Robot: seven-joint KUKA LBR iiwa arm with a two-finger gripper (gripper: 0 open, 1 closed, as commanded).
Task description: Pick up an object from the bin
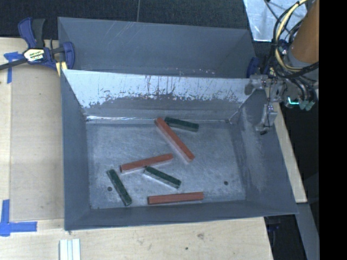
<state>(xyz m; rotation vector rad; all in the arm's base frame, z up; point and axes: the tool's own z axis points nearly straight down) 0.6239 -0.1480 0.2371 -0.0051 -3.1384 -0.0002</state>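
End effector (264, 125) and wrist hang at the right side of the grey metal bin (76, 161), over the sloped right wall close to the far right corner, pointing down. It is above the wall rather than the floor, and well apart from every piece lying below. Whether it is open or closed cannot be told from this angle, and no piece shows in its grasp.

Six slim bars lie loose on the bin floor, three reddish-brown and three dark green. Nearest to the end effector is a dark green bar (182, 124) lying almost level along the foot of the far wall. Its left end meets the upper end of a long reddish bar (174, 140) that slants down to the right. Lower, a second reddish bar (146, 163) lies at a slight tilt, with a green bar (162, 176) just beside its right end. Another green bar (119, 187) sits slanted near the left wall. The third reddish bar (175, 198) lies level along the near wall.
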